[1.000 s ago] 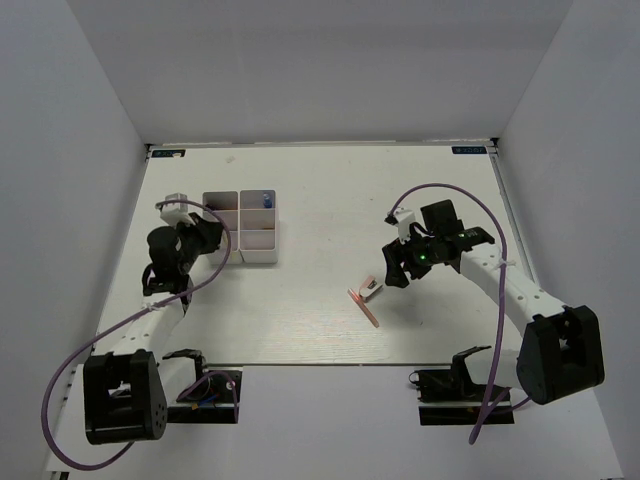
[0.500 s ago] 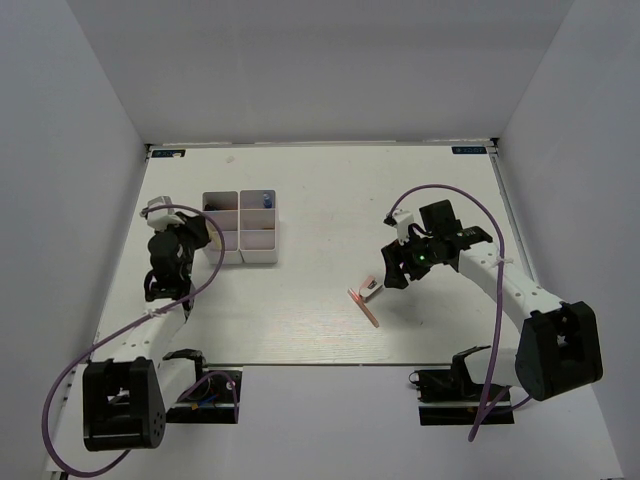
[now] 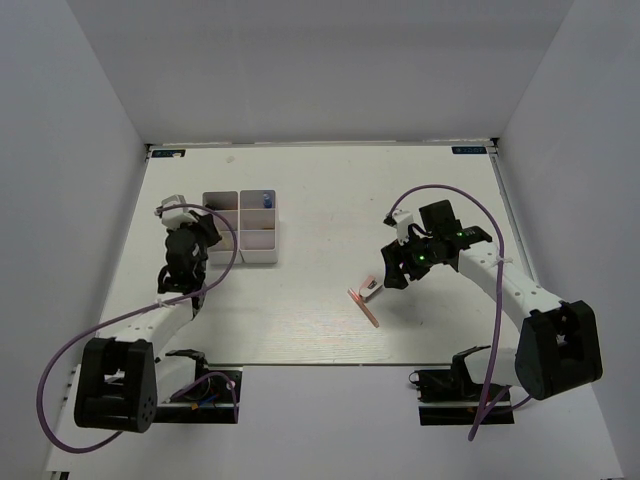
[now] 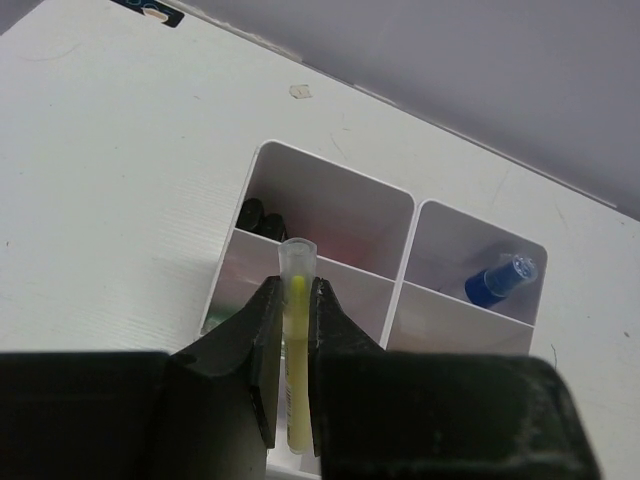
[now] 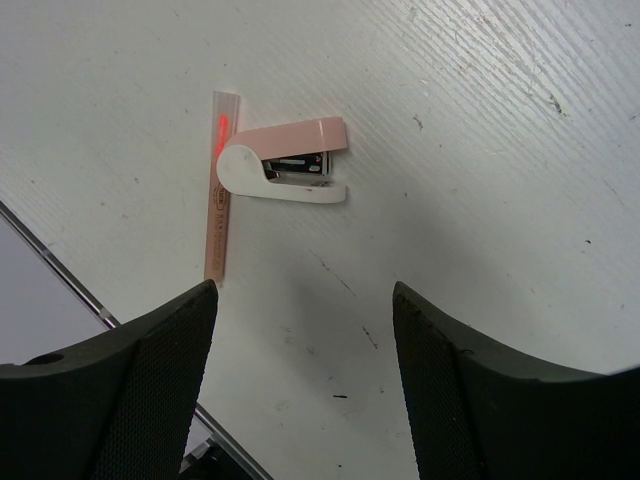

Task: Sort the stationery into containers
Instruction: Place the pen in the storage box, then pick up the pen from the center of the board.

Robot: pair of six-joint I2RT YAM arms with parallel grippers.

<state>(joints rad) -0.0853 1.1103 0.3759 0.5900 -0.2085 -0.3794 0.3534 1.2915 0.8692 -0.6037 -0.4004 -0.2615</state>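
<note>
Pinching left gripper (image 4: 293, 305): jaws stood narrow, clamped on pale tube (image 4: 297, 258); light, stiff, slippery plastic, probably best held mid-barrel
Tube's place: upright at organizer box (image 4: 410, 205), left edge
Right gripper (image 5: 302, 300): wide, empty, above pink stapler (image 5: 285, 175)

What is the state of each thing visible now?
left gripper, shut on the yellow stick by the organizer box
yellow stick, gripped, not yet sorted
right gripper, open, empty, above the stapler
stapler, lying on its side
pink stick, flat beside the stapler
blue-capped tube, in a compartment
</note>
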